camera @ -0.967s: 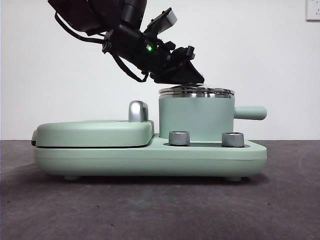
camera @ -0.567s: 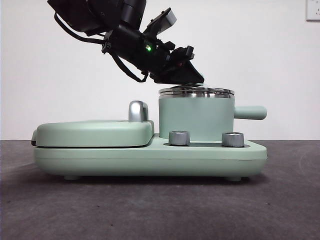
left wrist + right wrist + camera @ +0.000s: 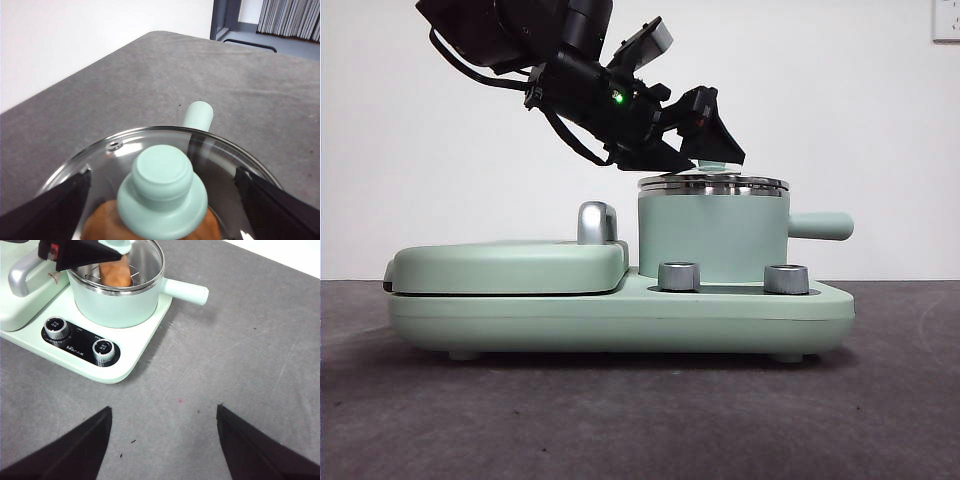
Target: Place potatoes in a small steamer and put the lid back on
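We see one small steamer (image 3: 712, 238), one lid (image 3: 165, 150) sitting on it, and one potato (image 3: 114, 272) inside, under the glass. Two silver dials (image 3: 679, 276) sit in front of the steamer. The left pincer (image 3: 705, 150) is spread wide, with the lid's knob (image 3: 162, 192) between its jaws, not touched. The right pincer (image 3: 164, 440) is wide too, over the worktop (image 3: 240, 355) well away from the steamer.

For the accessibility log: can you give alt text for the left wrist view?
A glass lid with a mint-green knob sits on the pot, with the left gripper open, one jaw at each side of the knob. An orange-brown potato shows through the glass, and the pot's green handle points away over the grey table.
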